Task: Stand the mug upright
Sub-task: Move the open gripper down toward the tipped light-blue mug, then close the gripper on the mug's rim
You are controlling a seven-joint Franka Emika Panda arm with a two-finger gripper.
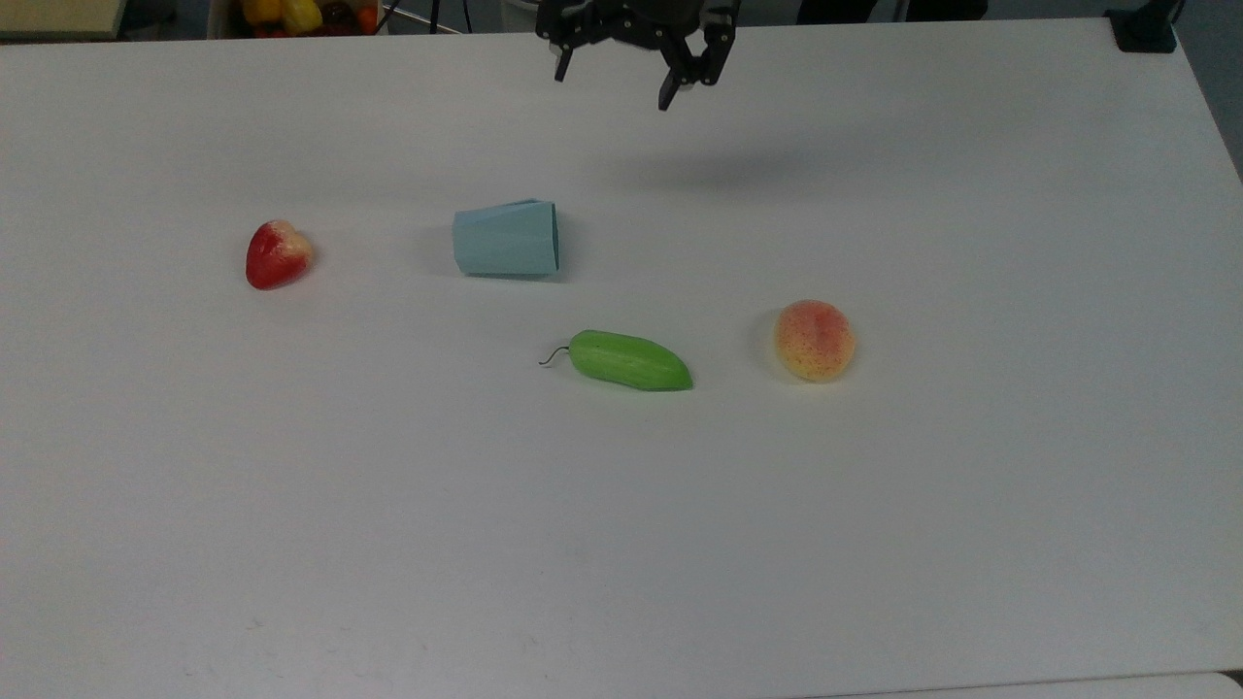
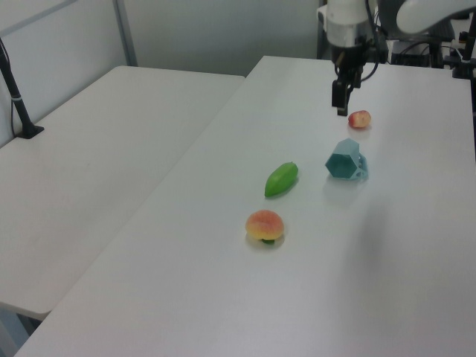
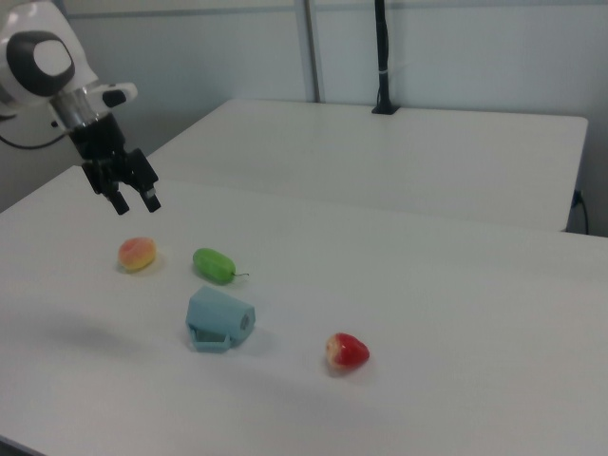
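Note:
The pale blue faceted mug (image 1: 505, 239) lies on its side on the white table (image 1: 621, 544), its rim towards the top view's right. The left view looks into its hexagonal mouth (image 2: 343, 160); in the right view the mug (image 3: 220, 320) rests with a small handle-like part against the table. My gripper (image 1: 615, 83) hangs open above the table's far edge, up and to the right of the mug in the top view, holding nothing. In the left view the gripper (image 2: 341, 102) is behind the mug; in the right view the gripper (image 3: 136, 202) is well off to its left.
A red strawberry (image 1: 278, 254) lies left of the mug in the top view, a green cucumber-like fruit (image 1: 629, 360) below and right of it, and a peach (image 1: 814, 340) further right. A fruit box (image 1: 296, 15) stands beyond the far edge. A second table (image 2: 111, 149) adjoins.

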